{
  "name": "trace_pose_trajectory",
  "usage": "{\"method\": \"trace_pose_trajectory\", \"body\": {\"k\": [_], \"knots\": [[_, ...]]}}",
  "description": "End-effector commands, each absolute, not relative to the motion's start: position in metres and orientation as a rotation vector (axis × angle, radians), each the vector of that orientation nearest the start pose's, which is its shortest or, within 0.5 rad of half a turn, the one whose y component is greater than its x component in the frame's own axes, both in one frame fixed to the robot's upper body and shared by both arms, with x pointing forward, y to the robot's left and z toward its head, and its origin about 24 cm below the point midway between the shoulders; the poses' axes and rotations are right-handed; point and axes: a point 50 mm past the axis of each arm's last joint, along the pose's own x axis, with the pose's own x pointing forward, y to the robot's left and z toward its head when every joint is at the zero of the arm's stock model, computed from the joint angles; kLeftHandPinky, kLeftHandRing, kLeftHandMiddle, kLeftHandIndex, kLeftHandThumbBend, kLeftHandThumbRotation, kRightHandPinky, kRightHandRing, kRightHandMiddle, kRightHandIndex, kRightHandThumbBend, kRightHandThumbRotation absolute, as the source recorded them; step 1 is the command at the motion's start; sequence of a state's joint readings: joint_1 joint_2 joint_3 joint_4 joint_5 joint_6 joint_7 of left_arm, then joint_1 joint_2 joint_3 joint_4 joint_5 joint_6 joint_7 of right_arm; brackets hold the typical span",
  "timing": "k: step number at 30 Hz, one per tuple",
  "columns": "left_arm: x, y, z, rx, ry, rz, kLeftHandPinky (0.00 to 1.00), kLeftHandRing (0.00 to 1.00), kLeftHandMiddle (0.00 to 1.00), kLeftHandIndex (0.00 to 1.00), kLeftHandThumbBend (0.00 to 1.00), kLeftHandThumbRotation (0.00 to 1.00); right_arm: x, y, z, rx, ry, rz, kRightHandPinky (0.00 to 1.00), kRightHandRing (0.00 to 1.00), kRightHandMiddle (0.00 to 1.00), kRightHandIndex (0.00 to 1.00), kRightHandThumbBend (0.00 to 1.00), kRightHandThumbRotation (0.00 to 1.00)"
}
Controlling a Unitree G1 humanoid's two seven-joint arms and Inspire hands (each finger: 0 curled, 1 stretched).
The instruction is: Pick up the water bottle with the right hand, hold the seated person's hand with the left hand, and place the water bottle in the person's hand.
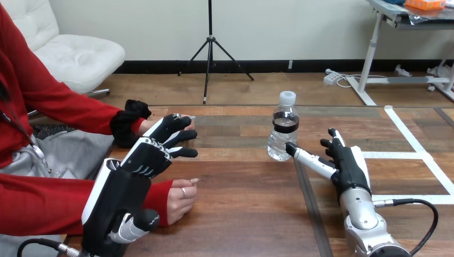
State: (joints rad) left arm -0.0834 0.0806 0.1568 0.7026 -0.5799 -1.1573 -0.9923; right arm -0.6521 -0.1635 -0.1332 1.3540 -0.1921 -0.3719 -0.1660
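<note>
Right hand (pixel 349 163) lower right is open, fingertip by the water bottle (pixel 282 128), left hand (pixel 155 147) open over the person's upper hand (pixel 146 127).

Materials and finishes, tabletop items
table (pixel 241 214): dark wood planks, matt, grained; bottle (pixel 283 128): clear glossy plastic, white cap; left hand (pixel 144 158), right hand (pixel 349 166): smooth black-and-white plastic; forearm (pixel 364 211): silvery metal; sleeve (pixel 53 203): red cloth.

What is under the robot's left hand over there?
The person's farther hand lies under the left hand, above the wooden table. Only its wrist end and a bit of fingertip show; the palm and the contact beneath are covered.
</note>
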Motion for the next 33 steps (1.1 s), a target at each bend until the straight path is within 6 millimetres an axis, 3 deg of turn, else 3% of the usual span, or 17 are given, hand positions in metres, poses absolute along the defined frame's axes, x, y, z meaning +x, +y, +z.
{"method": "trace_pose_trajectory", "body": {"k": [1, 7, 33], "knots": [[0.220, 0.190, 0.024, 0.034, -0.672, -0.395, 0.71, 0.83, 0.88, 0.88, 1.00, 0.79, 0.352, -0.180, 0.012, -0.281, 0.212, -0.106, 0.93, 0.96, 0.96, 1.00, 1.00, 0.40], [0.220, 0.189, 0.024, 0.024, -0.673, -0.393, 0.71, 0.83, 0.88, 0.88, 0.99, 0.79, 0.356, -0.176, 0.016, -0.310, 0.199, -0.092, 0.90, 0.95, 0.95, 1.00, 1.00, 0.42], [0.216, 0.184, 0.022, 0.010, -0.684, -0.367, 0.72, 0.84, 0.87, 0.88, 1.00, 0.76, 0.370, -0.165, 0.033, -0.330, 0.182, -0.032, 0.96, 0.98, 0.97, 1.00, 1.00, 0.48]]}}
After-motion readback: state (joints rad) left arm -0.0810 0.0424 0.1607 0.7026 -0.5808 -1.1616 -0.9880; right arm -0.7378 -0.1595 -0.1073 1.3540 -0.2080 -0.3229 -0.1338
